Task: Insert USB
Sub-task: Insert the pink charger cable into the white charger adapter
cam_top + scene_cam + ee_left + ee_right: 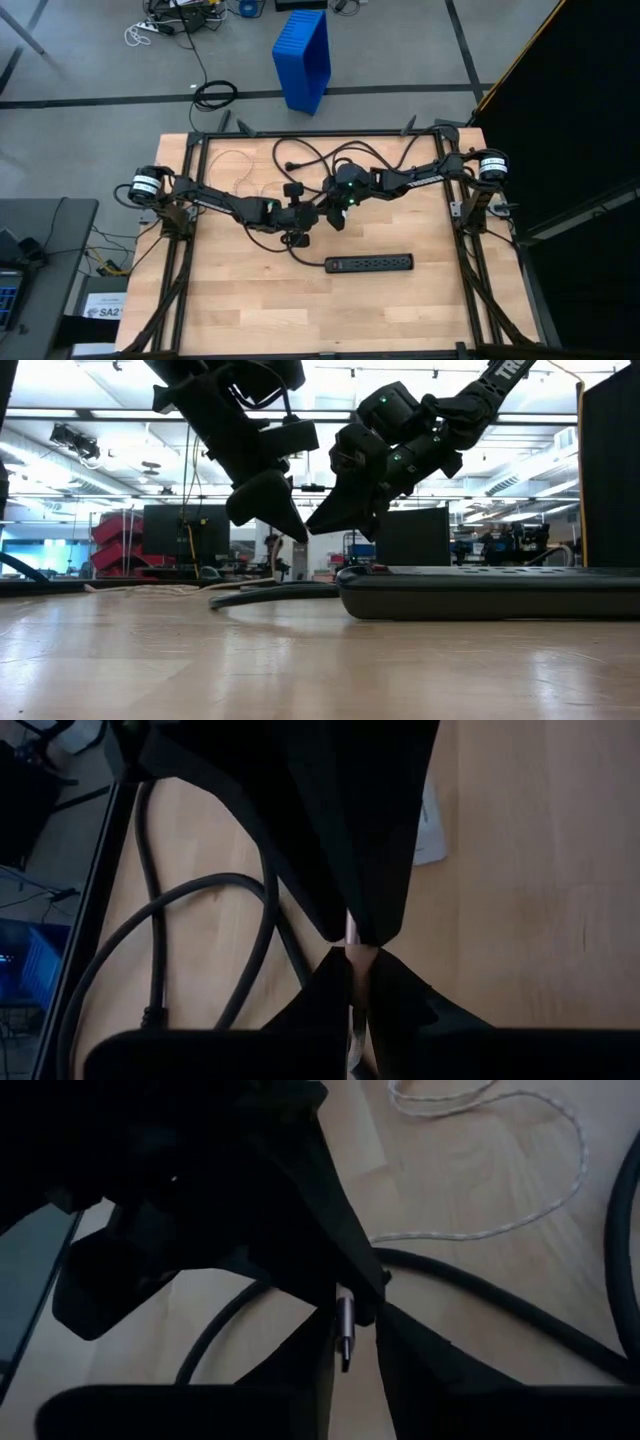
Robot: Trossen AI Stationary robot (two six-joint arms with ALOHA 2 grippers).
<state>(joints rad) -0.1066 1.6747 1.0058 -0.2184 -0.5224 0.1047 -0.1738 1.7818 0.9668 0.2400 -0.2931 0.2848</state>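
Observation:
The USB cable (560, 1140) is thin, pale and braided, and lies looped on the wood. Its silver plug (343, 1328) is held up above the table's middle. My left gripper (300, 228) is shut on the cable just behind the plug, and it also shows in the low view (292, 532). My right gripper (338, 216) meets it tip to tip. Its fingers stand narrowly open on either side of the plug's metal end (345, 1362), and bare wood shows between the plug and one finger (400, 1345). The black power strip (370, 263) lies flat on the table near both grippers. My left gripper pinches the pale cable (350, 1020) between its two fingers, right behind the plug. The plug sticks out past the fingertips toward my right gripper and is lifted clear of the table. The fingers slant down toward the table's right side.
The power strip's thick black cord (300, 150) loops over the far half of the table and passes under both grippers (480, 1295). The power strip also shows at the right of the low view (490, 592). A black metal frame (190, 200) borders the table.

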